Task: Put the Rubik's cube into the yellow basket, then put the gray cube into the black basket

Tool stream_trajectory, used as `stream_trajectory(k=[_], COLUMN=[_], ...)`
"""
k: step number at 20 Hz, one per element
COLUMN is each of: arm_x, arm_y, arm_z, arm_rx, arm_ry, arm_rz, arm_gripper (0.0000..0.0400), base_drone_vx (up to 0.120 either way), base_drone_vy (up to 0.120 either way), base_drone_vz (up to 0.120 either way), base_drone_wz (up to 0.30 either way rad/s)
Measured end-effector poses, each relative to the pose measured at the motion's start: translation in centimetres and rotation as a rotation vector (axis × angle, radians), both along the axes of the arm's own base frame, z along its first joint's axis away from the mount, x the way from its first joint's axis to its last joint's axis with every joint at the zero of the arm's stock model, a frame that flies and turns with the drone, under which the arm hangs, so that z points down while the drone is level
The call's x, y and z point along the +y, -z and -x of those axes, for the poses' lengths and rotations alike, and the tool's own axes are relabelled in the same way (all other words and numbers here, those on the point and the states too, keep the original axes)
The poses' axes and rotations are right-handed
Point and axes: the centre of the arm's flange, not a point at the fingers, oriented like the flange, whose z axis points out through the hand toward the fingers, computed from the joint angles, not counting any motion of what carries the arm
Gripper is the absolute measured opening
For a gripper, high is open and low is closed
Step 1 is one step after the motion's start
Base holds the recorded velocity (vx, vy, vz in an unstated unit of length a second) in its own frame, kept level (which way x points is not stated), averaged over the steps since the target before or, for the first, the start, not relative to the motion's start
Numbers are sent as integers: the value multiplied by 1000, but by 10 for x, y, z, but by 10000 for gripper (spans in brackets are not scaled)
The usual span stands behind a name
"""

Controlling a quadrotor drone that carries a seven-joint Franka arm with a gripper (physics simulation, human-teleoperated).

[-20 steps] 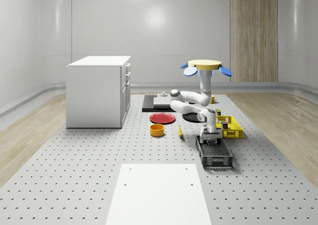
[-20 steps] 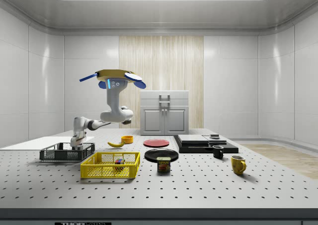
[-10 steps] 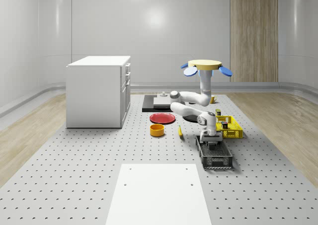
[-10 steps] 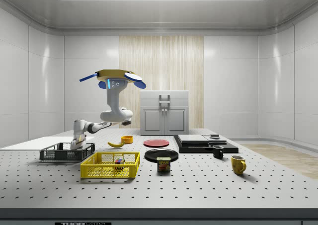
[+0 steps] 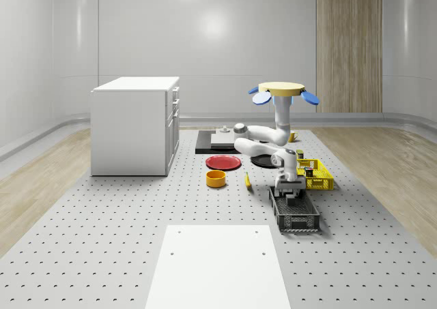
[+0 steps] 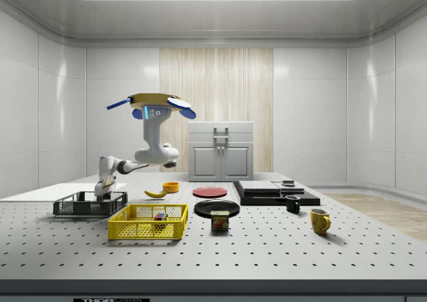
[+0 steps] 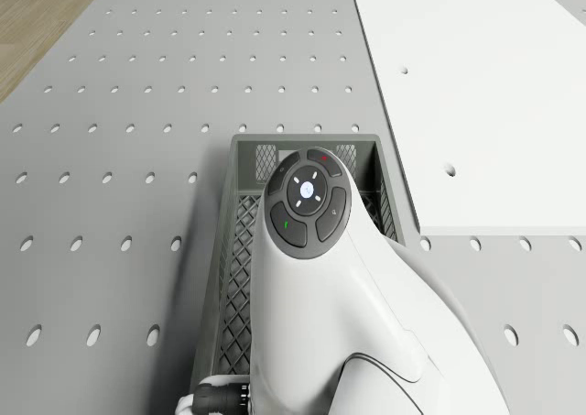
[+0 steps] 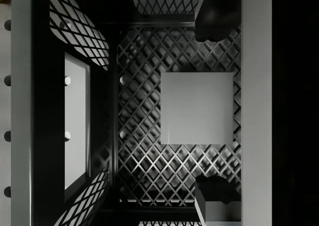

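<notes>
Our gripper (image 8: 215, 111) hangs inside the black basket (image 8: 144, 151), jaws apart, with the gray cube (image 8: 197, 108) lying free between the fingertips (image 8: 215, 21) on the mesh floor. It looks stiff, light and smooth-faced, so we would take it by two opposite flat sides. The Rubik's cube (image 6: 159, 217) already sits in the yellow basket (image 6: 147, 222). The drone (image 5: 283, 91) hovers beyond the baskets over the perforated table (image 5: 102, 220), in a pale-walled room.
</notes>
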Motion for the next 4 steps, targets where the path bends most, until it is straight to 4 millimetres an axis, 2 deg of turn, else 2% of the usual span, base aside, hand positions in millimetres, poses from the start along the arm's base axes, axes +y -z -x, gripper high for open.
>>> stream_trajectory(k=[4], arm_x=[0], arm_y=[7], arm_z=[0], arm_rx=[0], arm_ry=[0], arm_rz=[0], arm_gripper=[398], base_drone_vx=[0], base_drone_vy=[0], base_drone_vz=[0], base_drone_wz=[0])
